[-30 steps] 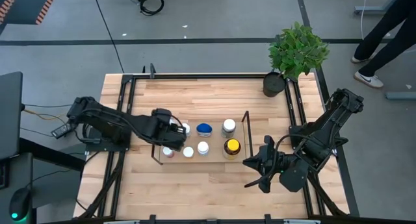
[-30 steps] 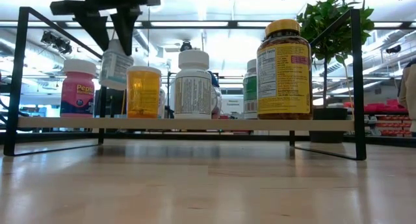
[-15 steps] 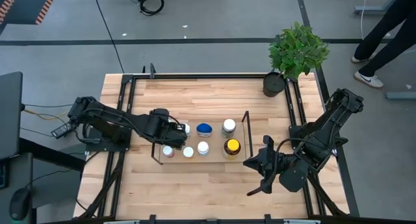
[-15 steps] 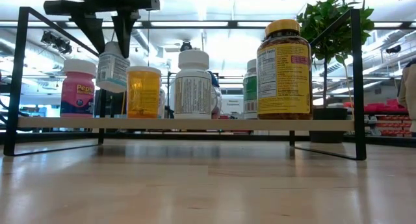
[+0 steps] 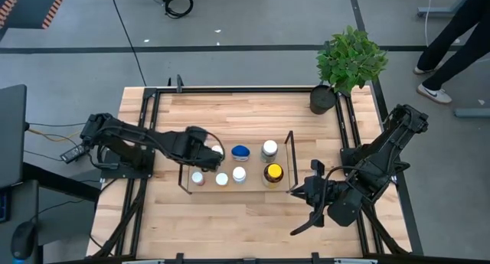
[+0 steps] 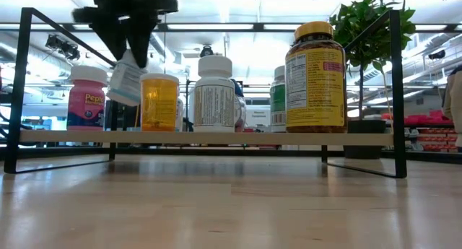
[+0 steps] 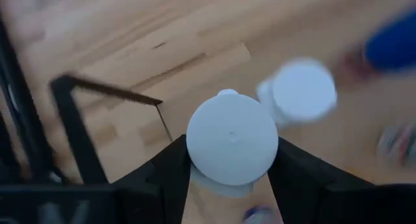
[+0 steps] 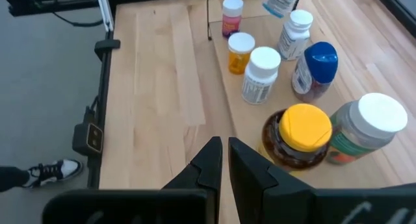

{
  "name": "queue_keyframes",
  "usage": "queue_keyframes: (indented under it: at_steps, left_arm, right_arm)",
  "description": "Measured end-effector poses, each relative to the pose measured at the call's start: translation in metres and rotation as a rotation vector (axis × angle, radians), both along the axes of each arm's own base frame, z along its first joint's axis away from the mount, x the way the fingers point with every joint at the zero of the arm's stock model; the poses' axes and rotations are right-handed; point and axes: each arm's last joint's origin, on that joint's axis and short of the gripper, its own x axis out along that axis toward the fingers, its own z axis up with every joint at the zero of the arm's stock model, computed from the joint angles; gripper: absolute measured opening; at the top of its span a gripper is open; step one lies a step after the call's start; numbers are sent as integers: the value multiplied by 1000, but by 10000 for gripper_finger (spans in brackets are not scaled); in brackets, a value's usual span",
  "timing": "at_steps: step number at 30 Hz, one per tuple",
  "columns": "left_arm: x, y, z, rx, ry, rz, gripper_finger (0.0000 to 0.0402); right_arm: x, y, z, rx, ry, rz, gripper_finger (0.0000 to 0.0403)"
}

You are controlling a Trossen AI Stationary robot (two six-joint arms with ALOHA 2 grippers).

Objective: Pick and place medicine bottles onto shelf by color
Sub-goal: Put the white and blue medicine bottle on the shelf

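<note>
Low view: white-capped bottle hangs tilted in the left gripper, clamped by the cap, clear above the shelf board, between the pink bottle and the translucent orange bottle. Left wrist view alone shows the smooth round cap pinched between both dark fingers, other bottles below. Shelf: thin black rods, pale board. Amber yellow-capped bottle stands at its far end. Right gripper sits closed over open wood beside the shelf's end frame.
</note>
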Motion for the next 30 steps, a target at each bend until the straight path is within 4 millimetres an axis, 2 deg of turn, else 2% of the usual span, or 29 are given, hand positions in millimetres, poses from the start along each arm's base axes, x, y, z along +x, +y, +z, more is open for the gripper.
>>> queue_keyframes:
  at_steps: [6, 14, 23, 30]
  left_arm:
    - [1, 4, -1, -18, 219, -463, 192]
    - [5, 3, -1, 43, 328, -828, 183]
    - [18, 16, 1, 96, 273, -927, 180]
    - [18, 31, 2, 56, 281, -972, 184]
  right_arm:
    - [-1, -1, -1, -7, 8, -1, 35]
    - [-1, -1, -1, 58, 1, -55, 35]
    - [-1, -1, 0, 115, -6, -102, 35]
    - [-2, 1, 0, 164, -12, -134, 35]
